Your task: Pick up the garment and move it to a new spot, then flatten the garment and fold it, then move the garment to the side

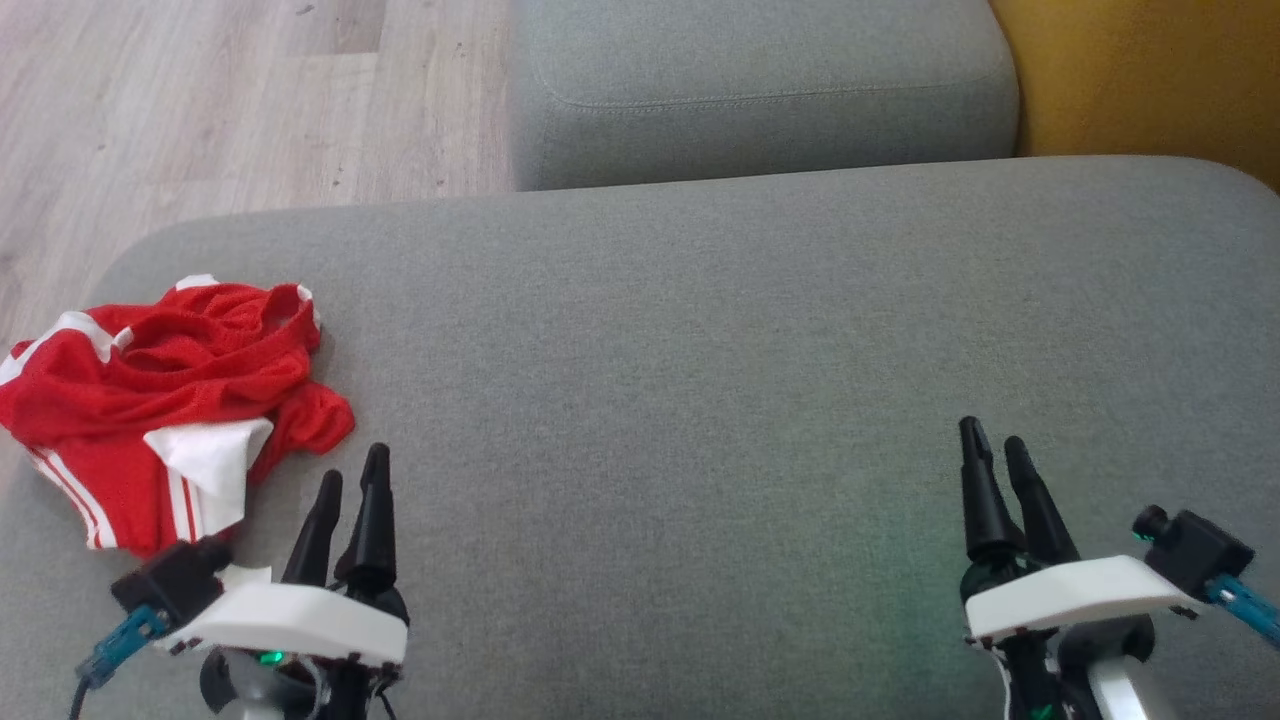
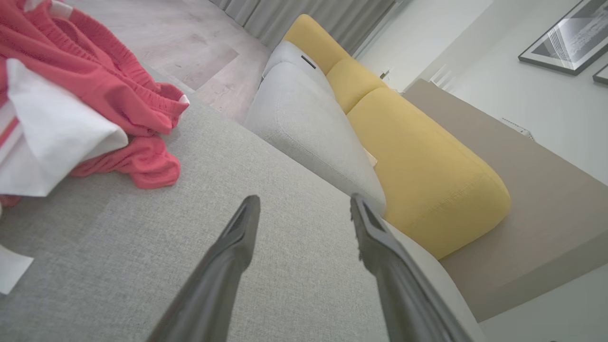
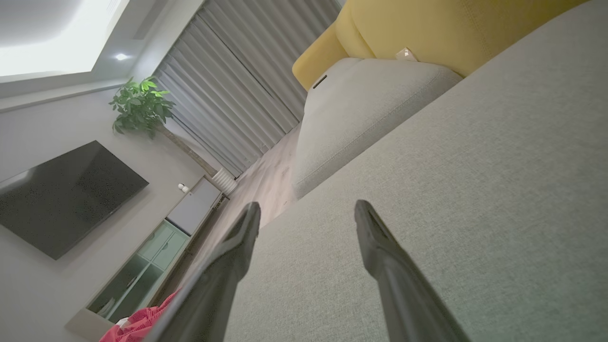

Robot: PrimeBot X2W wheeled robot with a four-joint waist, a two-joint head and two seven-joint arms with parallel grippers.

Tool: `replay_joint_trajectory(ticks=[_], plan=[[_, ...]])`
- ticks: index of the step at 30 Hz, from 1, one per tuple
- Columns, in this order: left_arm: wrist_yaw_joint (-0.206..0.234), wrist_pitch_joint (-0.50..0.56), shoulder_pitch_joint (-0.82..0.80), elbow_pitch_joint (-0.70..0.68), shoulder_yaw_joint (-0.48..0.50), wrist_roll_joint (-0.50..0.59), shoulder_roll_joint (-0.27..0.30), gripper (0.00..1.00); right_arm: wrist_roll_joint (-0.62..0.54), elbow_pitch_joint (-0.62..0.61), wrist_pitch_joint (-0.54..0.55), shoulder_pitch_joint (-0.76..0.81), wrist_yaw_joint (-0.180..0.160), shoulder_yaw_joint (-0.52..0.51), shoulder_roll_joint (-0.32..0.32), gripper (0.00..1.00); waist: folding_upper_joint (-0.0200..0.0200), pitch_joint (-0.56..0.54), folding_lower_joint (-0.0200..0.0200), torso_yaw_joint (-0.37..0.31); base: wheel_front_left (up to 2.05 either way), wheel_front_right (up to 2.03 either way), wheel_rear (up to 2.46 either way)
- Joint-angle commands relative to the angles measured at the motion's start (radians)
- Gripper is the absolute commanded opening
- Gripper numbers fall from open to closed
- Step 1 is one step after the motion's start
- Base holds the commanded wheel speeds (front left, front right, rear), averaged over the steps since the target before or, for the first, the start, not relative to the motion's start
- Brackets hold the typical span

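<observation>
Garment (image 1: 165,410) pick-up is, I judge, the step in hand. The red heap lies untouched at the left edge of the head view, on the grey seat cushion (image 1: 700,330), close to where that cushion rounds off toward the wooden floor (image 1: 200,100).

The left gripper (image 1: 353,465) sits at the lower left, just beside the heap's lower right corner, with its fingers spread wide and nothing between them. The right gripper (image 1: 992,435) sits at the lower right, well apart from the cloth, equally wide and empty.

The left one looks best placed to reach up and to the left in the frame. It should come down over a raised ridge of cloth rather than a flat edge and press a little into the soft cushion, so that both fingers close on several layers. The lift should be high enough for the trailing cloth to clear the seat. Carrying it toward the bare middle of the frame would keep it away from the cushion's edge, where it could slide off.

The cloth is red mesh, loosely crumpled. It has white trim along its upper left, thin white stripes at its lower left and a white panel flipped out at its lower middle. A gathered band runs across the top. I cannot tell whether it is shorts or a shirt.
</observation>
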Motion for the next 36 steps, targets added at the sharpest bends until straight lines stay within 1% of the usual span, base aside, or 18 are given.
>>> replay_joint_trajectory(ticks=[1, 15, 26, 33, 36], plan=[[0.006, -0.015, -0.027, -0.05, 0.005, 0.041, 0.016, 1.0, -0.041, -0.047, -0.016, -0.036, 0.004, 0.025, -0.007, 1.0, 0.0, -0.001, 0.0, 0.001, 0.0, 0.0, 0.0], [0.04, -0.053, -0.014, -0.08, -0.045, 0.205, 0.037, 1.0, -0.197, -0.069, -0.054, -0.03, 0.005, 0.059, -0.007, 1.0, 0.0, -0.015, 0.0, 0.004, 0.0, 0.0, 0.0], [0.062, -0.085, -0.003, -0.09, -0.07, 0.336, 0.041, 1.0, -0.32, -0.075, -0.086, -0.022, 0.006, 0.079, -0.008, 1.0, 0.0, -0.028, 0.0, 0.005, 0.0, 0.0, 0.0], [0.08, -0.108, 0.013, -0.093, -0.061, 0.411, 0.029, 1.0, -0.405, -0.067, -0.11, -0.015, 0.006, 0.085, -0.009, 1.0, 0.0, -0.037, 0.0, 0.009, 0.0, 0.0, 0.0], [0.08, -0.117, 0.019, -0.097, -0.053, 0.441, 0.022, 1.0, -0.439, -0.063, -0.119, -0.014, 0.007, 0.091, -0.009, 1.0, 0.0, -0.04, 0.0, 0.011, 0.0, 0.0, 0.0]])
